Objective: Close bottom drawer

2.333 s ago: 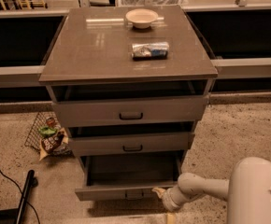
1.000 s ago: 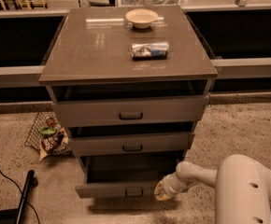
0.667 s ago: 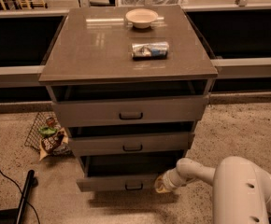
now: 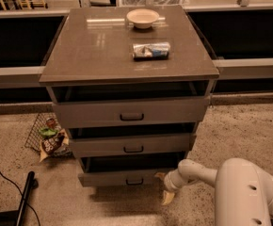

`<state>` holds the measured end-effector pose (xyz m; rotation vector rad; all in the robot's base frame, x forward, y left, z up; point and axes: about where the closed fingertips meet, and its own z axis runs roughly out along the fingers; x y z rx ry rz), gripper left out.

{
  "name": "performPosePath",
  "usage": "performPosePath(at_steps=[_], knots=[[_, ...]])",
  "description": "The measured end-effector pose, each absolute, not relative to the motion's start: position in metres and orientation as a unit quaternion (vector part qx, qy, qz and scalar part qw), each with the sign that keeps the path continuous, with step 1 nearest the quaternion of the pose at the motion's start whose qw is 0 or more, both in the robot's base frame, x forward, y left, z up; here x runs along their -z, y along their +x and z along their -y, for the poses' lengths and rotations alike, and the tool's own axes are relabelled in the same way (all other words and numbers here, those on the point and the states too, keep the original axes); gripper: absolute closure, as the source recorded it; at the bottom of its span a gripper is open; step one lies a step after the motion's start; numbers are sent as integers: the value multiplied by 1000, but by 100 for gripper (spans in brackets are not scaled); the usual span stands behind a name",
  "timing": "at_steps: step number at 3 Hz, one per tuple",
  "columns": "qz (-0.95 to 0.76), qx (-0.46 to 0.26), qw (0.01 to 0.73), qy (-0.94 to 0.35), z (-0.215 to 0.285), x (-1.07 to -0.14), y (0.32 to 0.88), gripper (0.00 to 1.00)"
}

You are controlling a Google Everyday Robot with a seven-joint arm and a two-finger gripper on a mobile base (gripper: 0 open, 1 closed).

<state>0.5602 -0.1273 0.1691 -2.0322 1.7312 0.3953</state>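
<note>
Your bottom drawer (image 4: 122, 177) sits lowest in the grey cabinet, pulled out a little, with a dark gap showing above its flat front and its small loop handle (image 4: 134, 181) facing you. Your gripper (image 4: 164, 187) is at the drawer's right end, low near the floor. Its jaws are apart, the upper fingertip (image 4: 160, 175) against the right edge of the drawer front and the lower one pointing down at the floor.

Above are the middle drawer (image 4: 133, 145) and the top drawer (image 4: 132, 112), both partly open. On the worktop (image 4: 94, 51) you have a shallow bowl (image 4: 142, 18) at the back and a silvery can (image 4: 150, 50) lying on its side nearer the front. A wire basket (image 4: 46, 136) of snack bags rests on the floor left of the cabinet.
</note>
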Motion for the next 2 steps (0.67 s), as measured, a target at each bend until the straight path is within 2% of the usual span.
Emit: performPosePath(at_steps=[1,2], knots=[[-626,-143,220,-735,127,-169,560,0],[-621,-147,222,-737,125,-166,560,0]])
